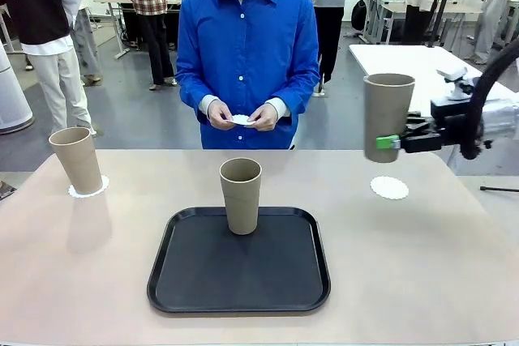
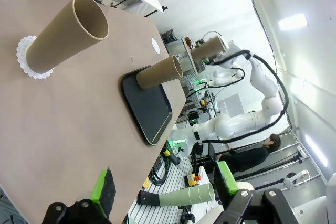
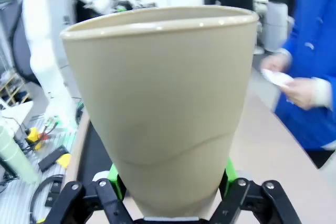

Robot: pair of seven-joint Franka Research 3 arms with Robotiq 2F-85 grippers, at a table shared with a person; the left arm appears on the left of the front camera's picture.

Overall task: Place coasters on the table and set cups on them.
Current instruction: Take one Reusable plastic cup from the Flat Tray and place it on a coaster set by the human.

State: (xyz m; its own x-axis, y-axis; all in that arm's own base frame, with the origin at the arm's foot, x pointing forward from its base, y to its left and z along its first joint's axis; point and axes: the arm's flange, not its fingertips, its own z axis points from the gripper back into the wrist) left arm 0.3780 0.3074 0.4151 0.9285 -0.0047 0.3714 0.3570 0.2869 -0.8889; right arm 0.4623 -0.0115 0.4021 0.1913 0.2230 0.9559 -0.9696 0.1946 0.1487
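The right gripper [image 1: 388,143] is clenched on the lower part of the held cup [image 1: 388,111], its green pads pressing either side near the base, as the right wrist view shows [image 3: 170,195]. The cup hangs upright, clear of the table [image 1: 454,265], with a bare coaster [image 1: 389,188] below it in the front view. How well the two line up in depth I cannot tell.

The grip sits low on a tall tumbler, so I judge that a quick descent or a tilted wrist could let the top swing and the base land off-centre. A sideways touch-down could drag the thin doily or fold its lacy edge. Releasing before the base is flat could topple the cup.

The bare coaster lies near the table's far right corner, so there is little margin on that side, and a white table [image 1: 405,58] stands just beyond. Straight down looks open.

The left gripper [image 2: 164,192] is spread wide with nothing between its pads. The left cup [image 1: 75,160] already stands on its left coaster [image 1: 87,192] near the far left edge. The centre cup [image 1: 241,194] waits on the black tray [image 1: 239,281], well apart from both. The person's hands [image 1: 263,115] hold a spare coaster [image 1: 241,120] past the far edge.
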